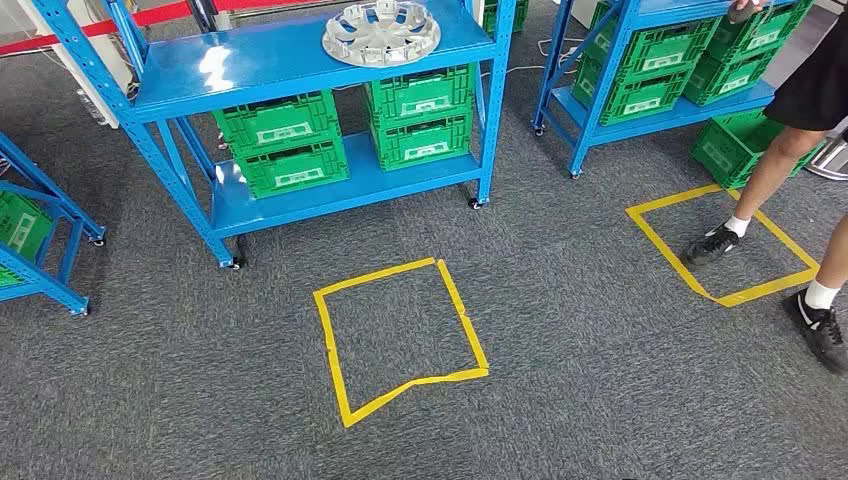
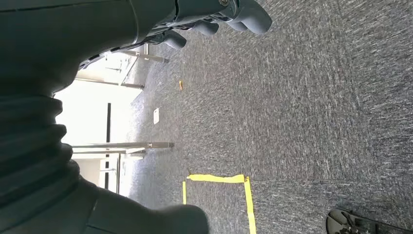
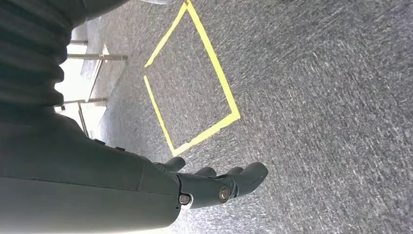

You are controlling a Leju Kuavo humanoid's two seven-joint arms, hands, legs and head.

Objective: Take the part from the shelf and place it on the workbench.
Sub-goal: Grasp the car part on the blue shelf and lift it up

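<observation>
Silver hubcap [image 1: 380, 32] lying flat on the blue shelf [image 1: 250, 60] at 12 o'clock, left hand [image 2: 214, 22] and right hand [image 3: 214, 183] hanging over grey carpet [image 1: 560, 340], fingers loosely apart, holding nothing

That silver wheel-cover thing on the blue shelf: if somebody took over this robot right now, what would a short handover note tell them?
Left hand: holds nothing, hangs over the carpet.
Right hand: holds nothing, fingers loosely extended, also over the carpet.
The part, a silver wheel cover, lies flat on the top board of the blue shelf, untouched, above green crates.
A yellow tape square marks the floor before the shelf.
A person stands at the right.
Done: nothing.
Left: step up, grasp the part, carry it to the workbench.
</observation>
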